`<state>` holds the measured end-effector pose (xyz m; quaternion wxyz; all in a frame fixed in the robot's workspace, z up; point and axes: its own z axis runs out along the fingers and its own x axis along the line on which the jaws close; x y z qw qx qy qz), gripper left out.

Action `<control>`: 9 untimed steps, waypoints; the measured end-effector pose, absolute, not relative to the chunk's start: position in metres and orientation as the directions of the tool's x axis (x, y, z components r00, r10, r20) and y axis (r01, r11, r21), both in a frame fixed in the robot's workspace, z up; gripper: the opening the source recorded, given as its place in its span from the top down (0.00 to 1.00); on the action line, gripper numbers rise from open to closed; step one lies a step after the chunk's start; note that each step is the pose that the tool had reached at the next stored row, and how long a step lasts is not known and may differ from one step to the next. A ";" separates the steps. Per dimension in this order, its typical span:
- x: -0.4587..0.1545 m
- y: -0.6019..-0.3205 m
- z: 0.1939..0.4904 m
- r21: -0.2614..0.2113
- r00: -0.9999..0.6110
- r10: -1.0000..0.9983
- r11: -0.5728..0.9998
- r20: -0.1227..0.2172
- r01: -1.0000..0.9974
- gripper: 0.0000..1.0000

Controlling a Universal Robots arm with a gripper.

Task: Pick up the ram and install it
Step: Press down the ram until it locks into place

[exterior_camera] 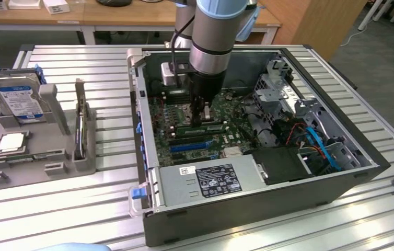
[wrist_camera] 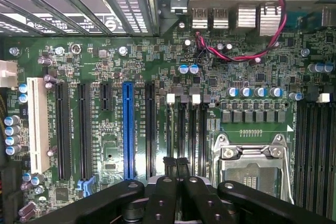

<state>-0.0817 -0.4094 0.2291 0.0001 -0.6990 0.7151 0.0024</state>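
Now the tool (exterior_camera: pixel 203 116) of the grey robot arm (exterior_camera: pixel 215 36) hangs down inside the open black computer case (exterior_camera: pixel 267 157), which lies on its side on the ribbed metal table (exterior_camera: pixel 78 63). It stands just above the green motherboard (exterior_camera: pixel 183 130), near the row of memory slots. In the wrist view its two black fingers (wrist_camera: pixel 169 169) are pressed together, so the tool is closed. Whether something thin is held between them, I cannot tell.

In the exterior view, one long narrow green ram stick (exterior_camera: pixel 209 127) sits in the board just beside the fingertips, on their near side; it seems seated in its slot, but I cannot tell if the tool touches it. In the wrist view the black memory slots (wrist_camera: pixel 184 129) with white latches run away from the fingertips, next to the silver square CPU socket (wrist_camera: pixel 252 163). A long blue expansion slot (wrist_camera: pixel 128 129) and a white one (wrist_camera: pixel 38 124) lie further along the board.

At the near end of the case lies the silver power supply with a black label (exterior_camera: pixel 211 180). On the exterior view's left, well apart from the case, a grey plastic holder (exterior_camera: pixel 36 151) stands on the table. It carries the silver hard drive with a blue-white label (exterior_camera: pixel 19 99) standing upright at the far side and the small square silver CPU chip (exterior_camera: pixel 12 142) lying flat nearer.
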 end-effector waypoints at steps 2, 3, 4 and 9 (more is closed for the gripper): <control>-0.082 -0.409 0.229 0.002 -0.023 -1.000 0.023 -0.003 -1.000 0.90; -0.082 -0.409 0.228 0.002 -0.023 -1.000 0.023 -0.003 -1.000 0.90; -0.082 -0.409 0.228 0.001 -0.023 -1.000 0.023 -0.003 -1.000 0.90; -0.082 -0.409 0.228 0.000 -0.023 -1.000 0.023 -0.003 -1.000 0.90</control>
